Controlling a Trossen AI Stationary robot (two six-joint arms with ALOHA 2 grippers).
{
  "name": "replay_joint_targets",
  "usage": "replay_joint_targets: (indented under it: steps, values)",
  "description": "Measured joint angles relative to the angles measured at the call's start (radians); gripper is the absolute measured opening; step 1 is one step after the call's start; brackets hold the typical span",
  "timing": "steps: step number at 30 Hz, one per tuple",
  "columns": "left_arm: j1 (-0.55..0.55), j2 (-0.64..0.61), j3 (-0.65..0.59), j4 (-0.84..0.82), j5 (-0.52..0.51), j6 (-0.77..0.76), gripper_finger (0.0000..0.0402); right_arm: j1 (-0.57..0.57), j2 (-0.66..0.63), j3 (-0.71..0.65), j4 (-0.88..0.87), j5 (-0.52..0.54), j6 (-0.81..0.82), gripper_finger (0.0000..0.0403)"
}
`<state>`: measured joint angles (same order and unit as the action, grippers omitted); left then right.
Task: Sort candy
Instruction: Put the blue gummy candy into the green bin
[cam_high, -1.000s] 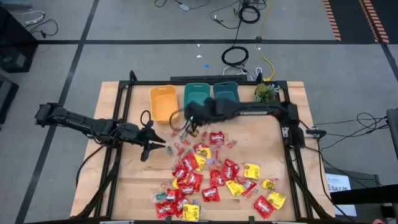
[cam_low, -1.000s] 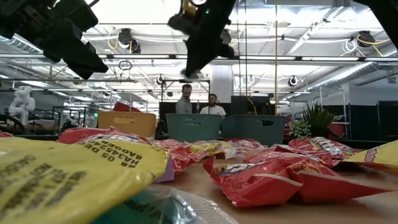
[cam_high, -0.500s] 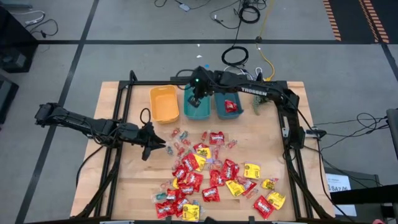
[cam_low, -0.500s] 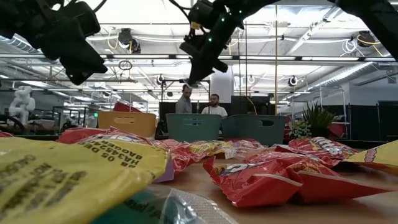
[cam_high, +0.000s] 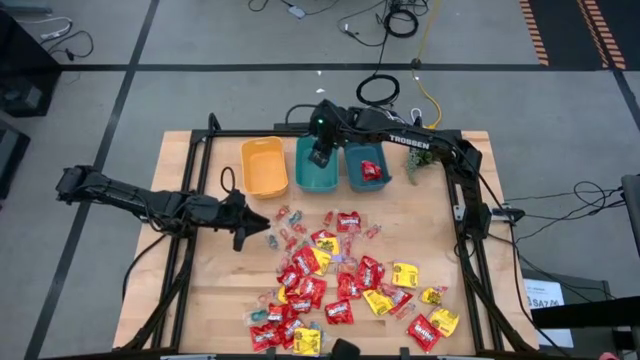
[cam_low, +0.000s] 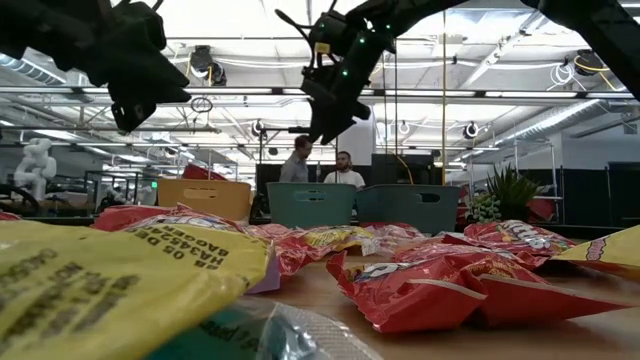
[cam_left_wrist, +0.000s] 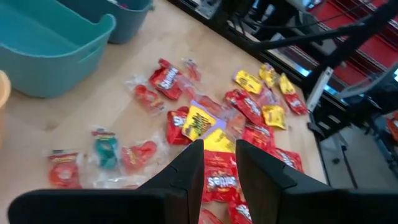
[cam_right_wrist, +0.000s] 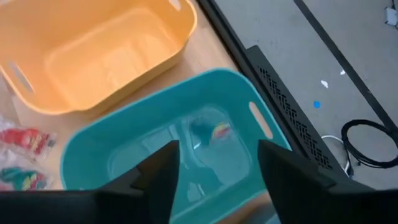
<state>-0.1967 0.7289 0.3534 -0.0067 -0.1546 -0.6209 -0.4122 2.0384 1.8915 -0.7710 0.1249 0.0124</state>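
Note:
The candy (cam_high: 340, 285) lies scattered on the wooden table's near half: red and yellow packets and small clear-wrapped pieces (cam_left_wrist: 205, 118). My right gripper (cam_high: 320, 158) hangs open over the middle teal bin (cam_high: 305, 182), with nothing between its fingers (cam_right_wrist: 214, 168). One clear-wrapped piece (cam_right_wrist: 208, 132) lies on that bin's floor (cam_right_wrist: 155, 102). My left gripper (cam_high: 250, 225) hovers at the pile's left side, above the table. Its fingers (cam_left_wrist: 219, 165) stand a little apart and hold nothing.
Three bins stand in a row at the far edge: a yellow bin (cam_high: 262, 165), the middle teal one, and a darker teal bin (cam_high: 352, 182) holding a red packet (cam_high: 371, 170). A small green plant (cam_high: 425, 150) sits far right. Black frame rails border the table.
My right gripper has swung from above the scattered candy toward the table's far edge and now stands over the middle teal bin, where it has opened. My left gripper has stayed where it was and has rolled about its own axis.

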Motion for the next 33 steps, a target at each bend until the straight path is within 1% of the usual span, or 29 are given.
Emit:
replay_joint_targets:
  steps: [4,10,13,17,19,22,24,26,29,33]
  values:
    - [0.000,0.000,0.000,-0.001,-0.006,-0.002,0.0102,0.001,-0.003,0.000,-0.039,-0.001,0.023,0.0244]
    - [0.000,0.000,0.000,-0.005,-0.023,-0.002,0.0109,0.001,-0.030,0.000,-0.105,-0.001,0.079,0.0249]
    - [0.001,0.000,0.013,-0.072,-0.046,-0.002,0.0130,0.004,-0.065,0.000,-0.143,0.000,0.123,0.0249]
    - [0.014,0.000,0.029,-0.184,-0.084,-0.002,0.0173,0.024,-0.126,0.000,-0.210,0.006,0.192,0.0244]
    - [0.021,0.000,0.029,-0.200,-0.094,-0.002,0.0190,0.045,-0.161,0.000,-0.252,0.005,0.219,0.0240]
    - [0.022,0.000,0.029,-0.188,-0.091,-0.002,0.0202,0.094,-0.211,-0.018,-0.301,0.007,0.239,0.0234]
    - [0.022,0.000,0.029,-0.182,-0.090,-0.002,0.0203,0.140,-0.248,-0.069,-0.298,0.012,0.276,0.0230]
    - [0.022,0.000,0.029,-0.182,-0.090,-0.001,0.0203,0.195,-0.289,-0.151,-0.260,0.056,0.345,0.0225]
    - [0.022,0.000,0.029,-0.183,-0.089,-0.001,0.0203,0.297,-0.373,-0.329,-0.157,0.154,0.488,0.0217]
    - [0.022,0.000,0.029,-0.184,-0.085,0.003,0.0203,0.455,-0.493,-0.570,0.030,0.234,0.718,0.0208]
